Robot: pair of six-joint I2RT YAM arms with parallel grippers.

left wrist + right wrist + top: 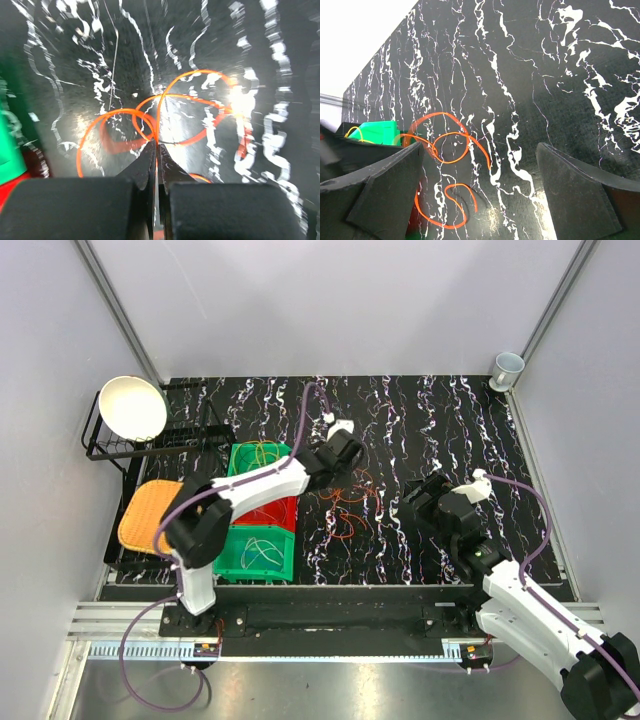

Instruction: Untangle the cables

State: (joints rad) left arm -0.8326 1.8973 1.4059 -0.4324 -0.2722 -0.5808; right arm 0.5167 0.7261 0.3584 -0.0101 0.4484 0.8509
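Several orange cables lie in loose overlapping loops on the black marbled table, just right of the bins. My left gripper is raised above the top of this tangle. In the left wrist view the left gripper is shut, with one orange cable pinched at its tips and loops spreading to both sides. My right gripper hovers to the right of the tangle, apart from it. In the right wrist view the right gripper is open and holds nothing, and the orange cables lie ahead near its left finger.
Three bins stand in a column left of the tangle: a green bin with yellow cables, a red bin and a green bin with pale cables. A black rack holds a white bowl and an orange plate. A cup stands far right.
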